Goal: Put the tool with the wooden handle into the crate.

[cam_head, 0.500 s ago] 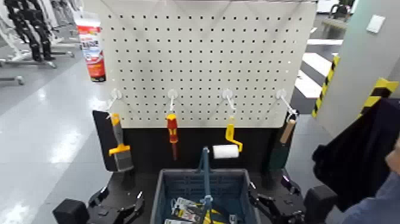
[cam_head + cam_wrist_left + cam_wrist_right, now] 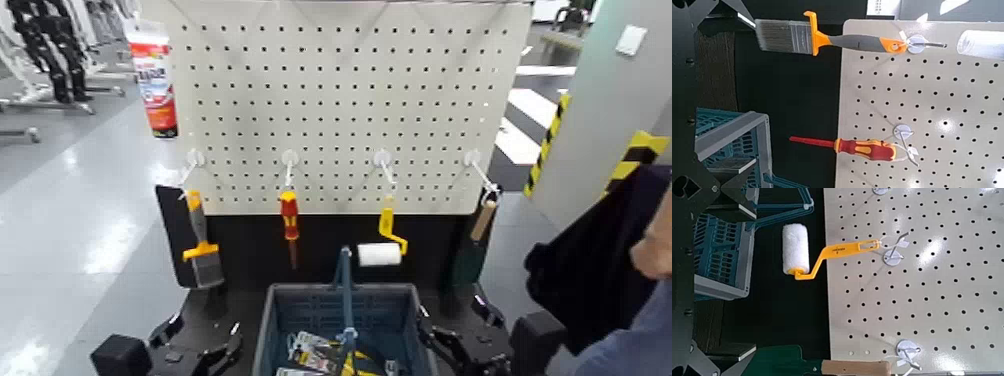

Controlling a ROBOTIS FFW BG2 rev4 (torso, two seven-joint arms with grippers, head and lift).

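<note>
Nearest to you, the right gripper (image 2: 452,308) stands with its jaws apart and empty beside the right edge of the crate (image 2: 272,310), and the left gripper (image 2: 207,325), also open and empty, is at the left edge. From the right one, which is clearly nearer, the tool with the wooden handle (image 2: 483,220) lies ahead and higher, hanging at the lower right corner of the pegboard (image 2: 340,110), its long axis almost upright, blade down

The wooden handle (image 2: 856,367) is cut off by 1 picture's edge.
</note>
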